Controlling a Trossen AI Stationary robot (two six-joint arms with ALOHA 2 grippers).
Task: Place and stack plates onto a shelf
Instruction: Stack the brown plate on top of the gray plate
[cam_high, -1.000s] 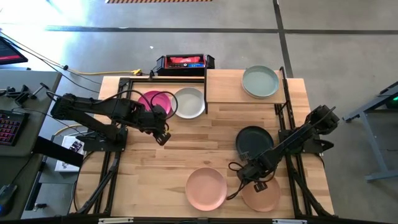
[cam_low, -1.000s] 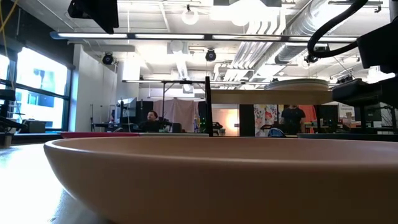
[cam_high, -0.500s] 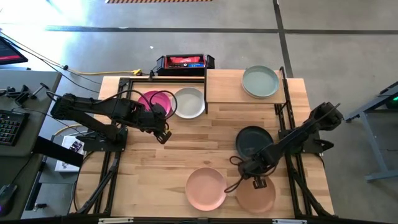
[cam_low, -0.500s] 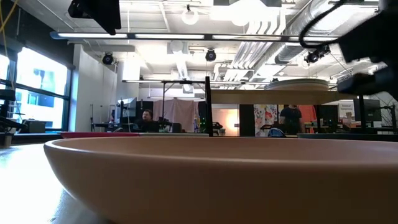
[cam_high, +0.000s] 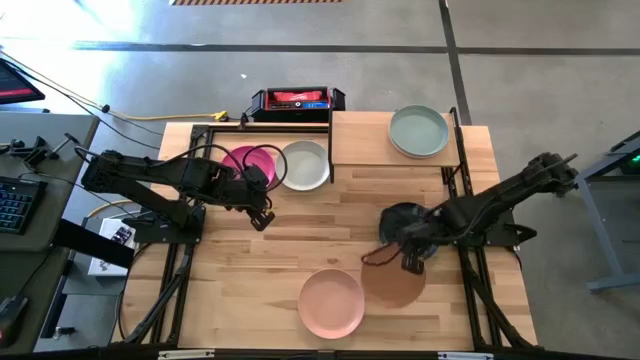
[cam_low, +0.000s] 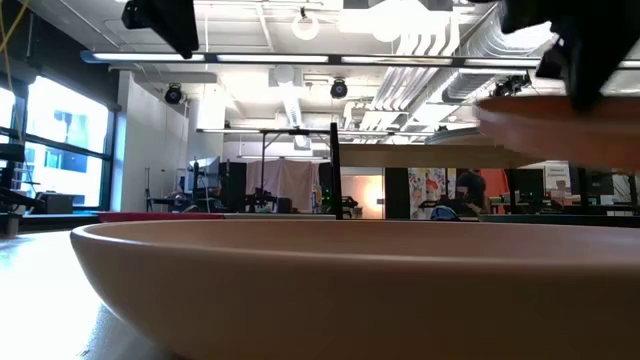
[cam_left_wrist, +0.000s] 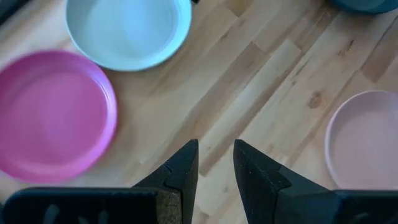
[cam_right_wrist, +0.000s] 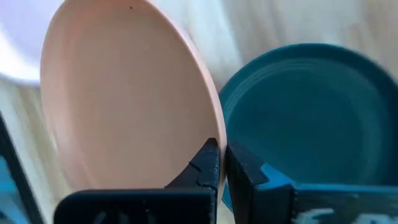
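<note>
Wooden tabletop (cam_high: 300, 240) carries most plates; we note what changed: a second ago the right gripper (cam_high: 412, 262) sat low over the brown plate (cam_high: 392, 283) near the front edge, now its jaws are clamped on that plate's rim and it has lifted, blurred, beside the dark teal plate (cam_high: 405, 222); low view shows it airborne; we judge transport to the shelf (cam_high: 390, 150) comes next, where the sage green plate (cam_high: 418, 130) waits; left gripper (cam_high: 262, 218) unmoved, partly open, empty, by the magenta plate (cam_high: 245, 165) and light grey plate (cam_high: 304, 164); pink plate (cam_high: 331, 303) untouched
</note>
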